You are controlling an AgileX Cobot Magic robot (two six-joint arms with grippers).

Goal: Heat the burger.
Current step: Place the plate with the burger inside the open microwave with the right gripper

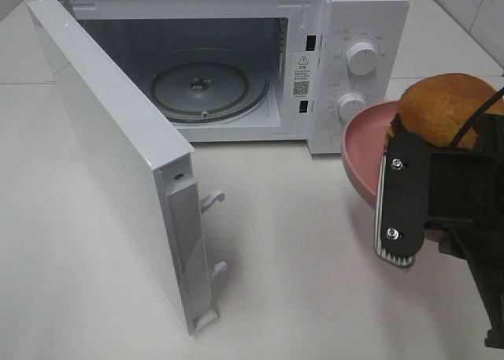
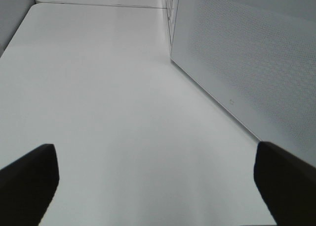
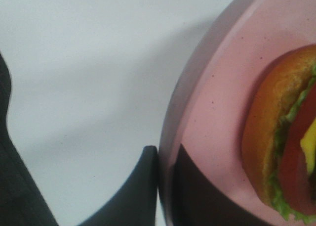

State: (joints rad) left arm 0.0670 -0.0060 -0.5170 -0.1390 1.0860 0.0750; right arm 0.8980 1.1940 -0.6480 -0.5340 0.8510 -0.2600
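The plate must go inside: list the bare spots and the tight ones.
Bare: the turntable inside the microwave; the table between the open door and the plate. Crowded: the right edge, where the right hand grips the plate carrying the burger.

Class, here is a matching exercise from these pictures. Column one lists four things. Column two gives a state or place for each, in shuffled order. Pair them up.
Column one
1. microwave door
2. burger
3. right pincer
4. left pincer

Column two
A. open, above the table
B. sitting on the pink plate
C. swung wide open
D. shut on the pink plate's rim

Pairs: 1-C, 2-B, 3-D, 4-A
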